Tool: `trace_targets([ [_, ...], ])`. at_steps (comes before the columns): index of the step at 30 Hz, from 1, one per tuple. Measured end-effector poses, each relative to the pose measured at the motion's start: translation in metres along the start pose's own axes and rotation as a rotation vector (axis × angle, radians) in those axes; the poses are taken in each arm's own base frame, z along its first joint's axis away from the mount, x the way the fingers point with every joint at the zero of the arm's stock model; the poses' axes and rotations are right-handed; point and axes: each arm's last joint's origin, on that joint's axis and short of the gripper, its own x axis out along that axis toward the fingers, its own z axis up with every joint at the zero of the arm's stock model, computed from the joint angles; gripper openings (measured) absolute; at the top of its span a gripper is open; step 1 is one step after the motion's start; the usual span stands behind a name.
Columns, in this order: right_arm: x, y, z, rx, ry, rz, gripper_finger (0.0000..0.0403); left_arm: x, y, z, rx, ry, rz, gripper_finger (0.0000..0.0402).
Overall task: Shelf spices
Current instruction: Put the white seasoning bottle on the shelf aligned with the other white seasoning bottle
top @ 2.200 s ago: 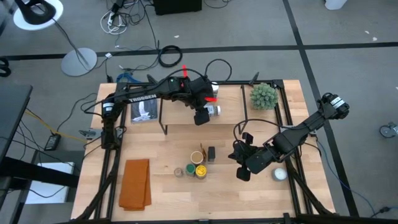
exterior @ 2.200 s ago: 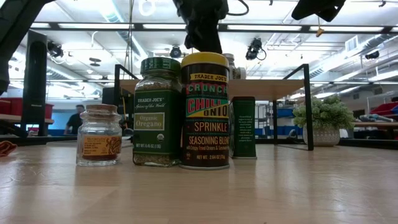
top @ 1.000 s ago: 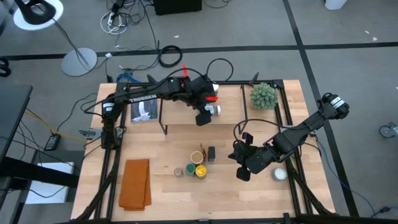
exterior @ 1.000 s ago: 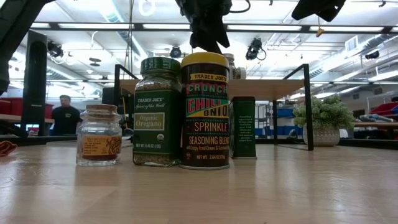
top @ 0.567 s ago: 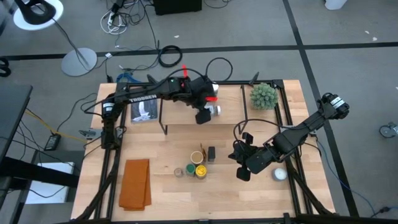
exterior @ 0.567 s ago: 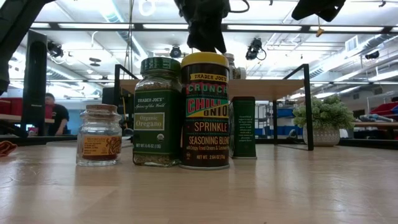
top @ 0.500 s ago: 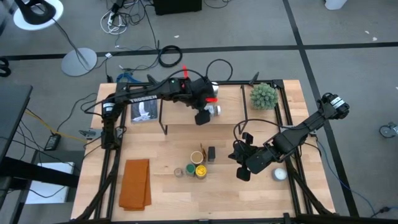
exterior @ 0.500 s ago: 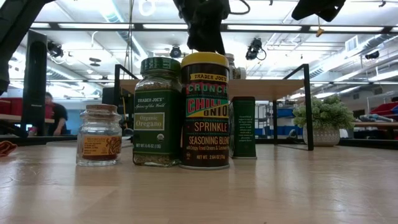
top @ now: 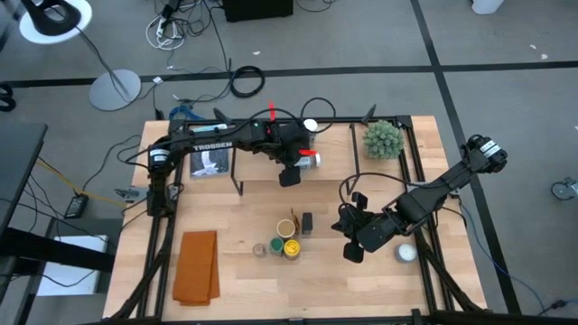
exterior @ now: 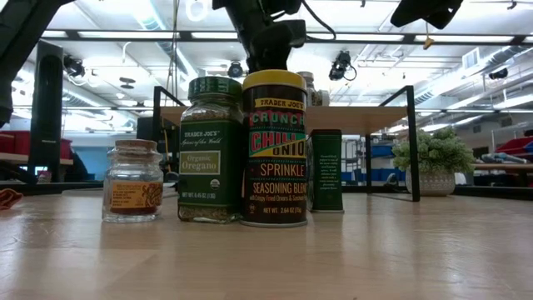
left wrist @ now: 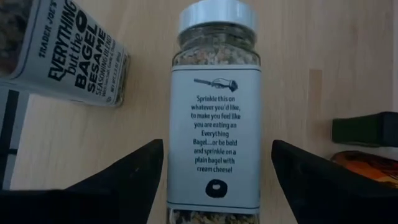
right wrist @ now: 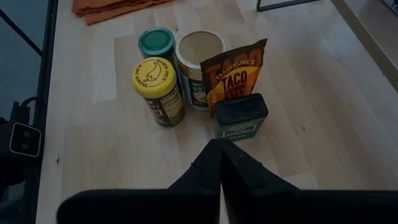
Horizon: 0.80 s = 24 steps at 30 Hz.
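Light-wood tabletop (top: 244, 271) fills the centre of the high view, an orange folded cloth (top: 197, 266) at its lower left. Across the upper middle stands the low light-wood shelf on thin black legs (top: 336, 152). Over it the left tool (top: 289, 174) hangs with fingers spread either side of a clear white-lidded seasoning jar (left wrist: 216, 118) lying on its side. Right of centre, the right tool (top: 350, 252) has fingers pressed together. Below the shelf cluster the yellow-lidded jar (top: 291, 247), green-lidded jar (top: 275, 245) and dark green tin (top: 307, 222).
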Motion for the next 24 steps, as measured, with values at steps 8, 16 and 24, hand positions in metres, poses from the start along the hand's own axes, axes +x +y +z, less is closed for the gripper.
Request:
trace_targets([
  [8, 0.0000, 0.0000, 0.0000, 0.000, 0.000, 0.000, 0.0006, 0.0000, 0.0000, 0.0002, -0.001, -0.003, -0.002, 0.0250],
  [16, 0.0000, 0.0000, 0.0000, 0.000, 0.000, 0.000, 0.0005, -0.0001, -0.0001, 0.0002, -0.002, -0.002, -0.002, 0.0190],
  [24, 0.0000, -0.0001, 0.0000, 0.000, 0.000, 0.000, 0.0004, -0.0001, -0.0005, 0.0003, -0.001, -0.003, -0.003, 0.0197],
])
